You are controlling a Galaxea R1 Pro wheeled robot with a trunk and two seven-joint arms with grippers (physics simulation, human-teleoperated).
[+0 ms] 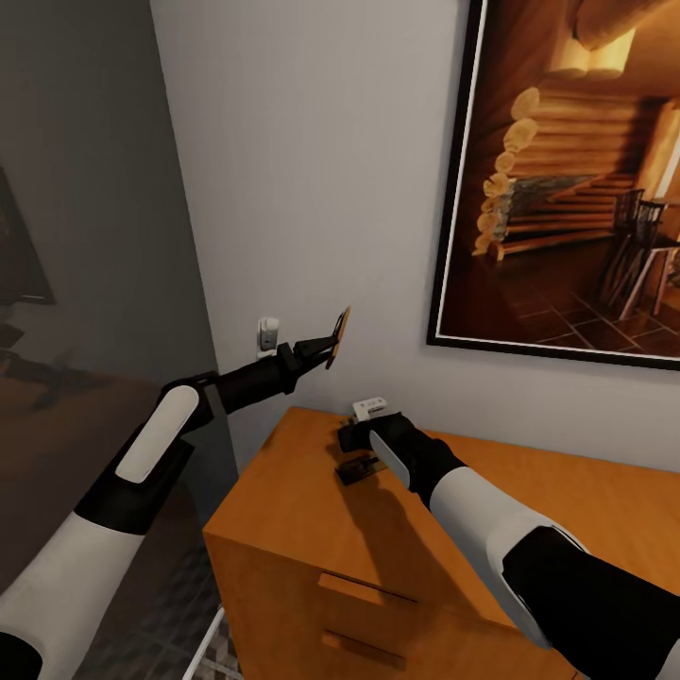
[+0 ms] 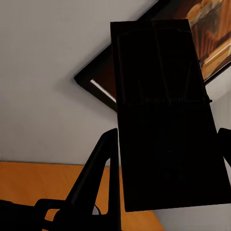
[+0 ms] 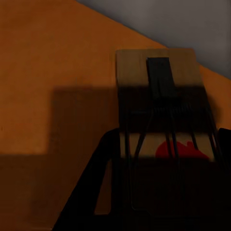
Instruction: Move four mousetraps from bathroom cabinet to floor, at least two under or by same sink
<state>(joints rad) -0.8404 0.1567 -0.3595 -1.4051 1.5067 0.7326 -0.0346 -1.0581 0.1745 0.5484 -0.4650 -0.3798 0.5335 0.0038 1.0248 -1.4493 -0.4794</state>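
1 mousetrap [image 1: 338,337] is pinched in the left gripper [image 1: 324,346], raised clear above the cabinet [image 1: 283,529] near the wall [image 1: 312,170]. A 2nd mousetrap [image 1: 355,469] lies on the cabinet top, the right gripper [image 1: 359,453] clenched on it

Framed picture [image 1: 567,179] cropped; cabinet [image 1: 283,529] too.

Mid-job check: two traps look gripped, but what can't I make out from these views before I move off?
- Other mousetraps: the head view shows only the left gripper's mousetrap and the one at the right gripper; the forearm covers the cabinet top behind it.
- Right grip: in the right wrist view that mousetrap lies in shadow, contact unclear.
- Bathroom floor: cut off at the head view's bottom edge.
- Left mousetrap: backlit, detail lost.
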